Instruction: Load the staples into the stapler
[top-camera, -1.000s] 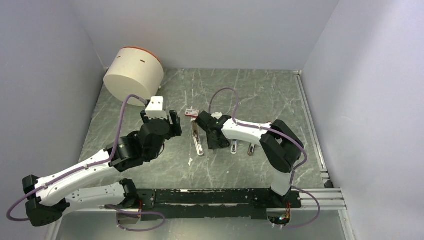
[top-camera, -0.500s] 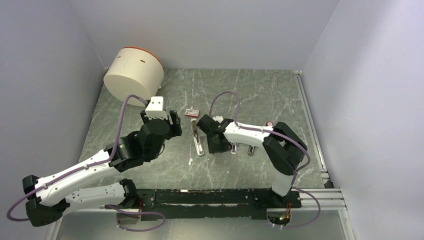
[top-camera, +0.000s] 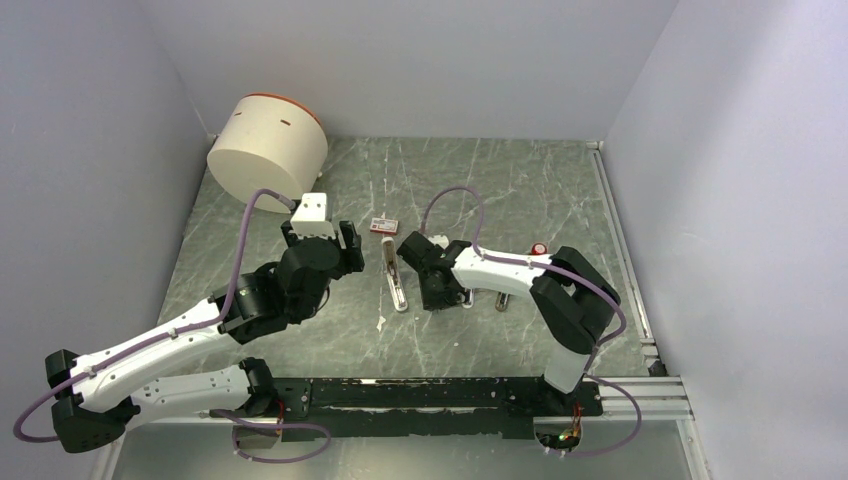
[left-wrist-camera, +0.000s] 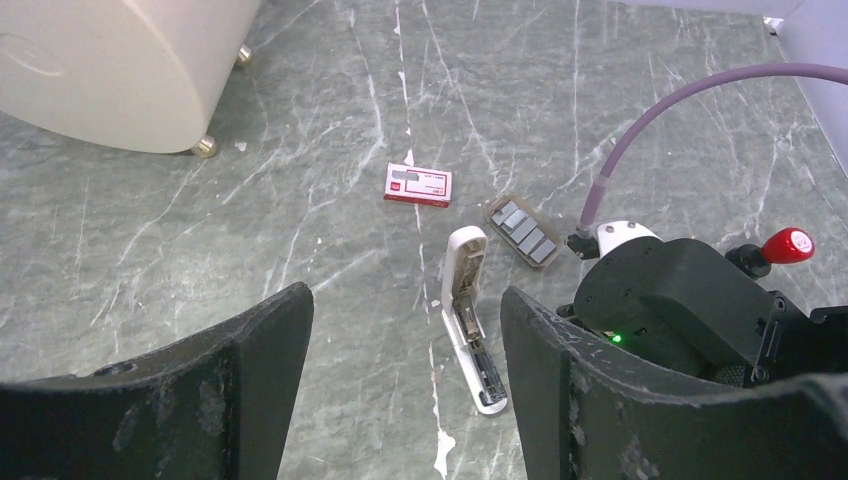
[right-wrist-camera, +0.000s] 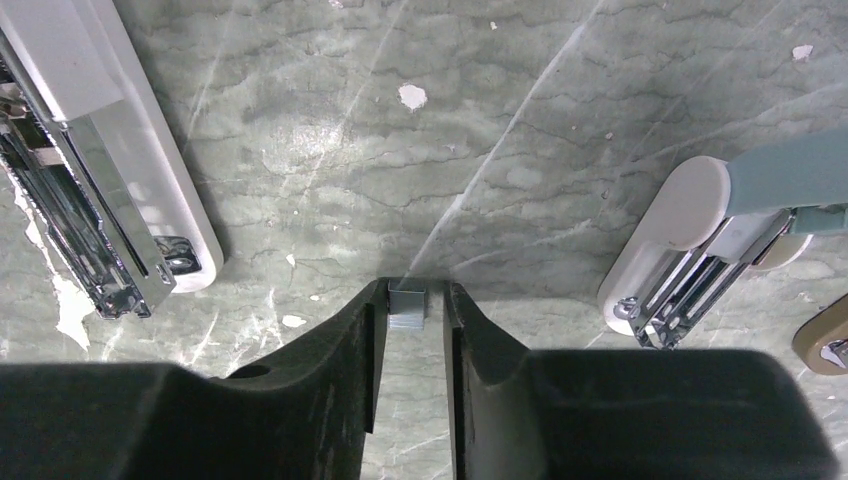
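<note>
The stapler (top-camera: 393, 276) is a slim white bar lying hinged open mid-table, its metal channel showing; it also appears in the left wrist view (left-wrist-camera: 470, 320) and the right wrist view (right-wrist-camera: 100, 180). The red staples box with a white label (top-camera: 383, 225) lies just beyond it (left-wrist-camera: 418, 185). My right gripper (top-camera: 438, 298) is low over the table right of the stapler's near end, part open around a small grey strip of staples (right-wrist-camera: 407, 305) at its fingertips (right-wrist-camera: 407, 300). My left gripper (top-camera: 335, 250) is open and empty (left-wrist-camera: 405, 300), above the table left of the stapler.
A brown tray of grey staple strips (left-wrist-camera: 523, 232) lies by the right wrist. A teal-and-white stapler (right-wrist-camera: 690, 250) and a brown one (right-wrist-camera: 825, 345) lie right of the right gripper. A cream cylinder (top-camera: 267, 148) stands at back left. A red knob (top-camera: 540, 247) shows beside the right arm.
My right gripper has shifted slightly right and toward the near edge, still beside the stapler. The left arm has not moved.
</note>
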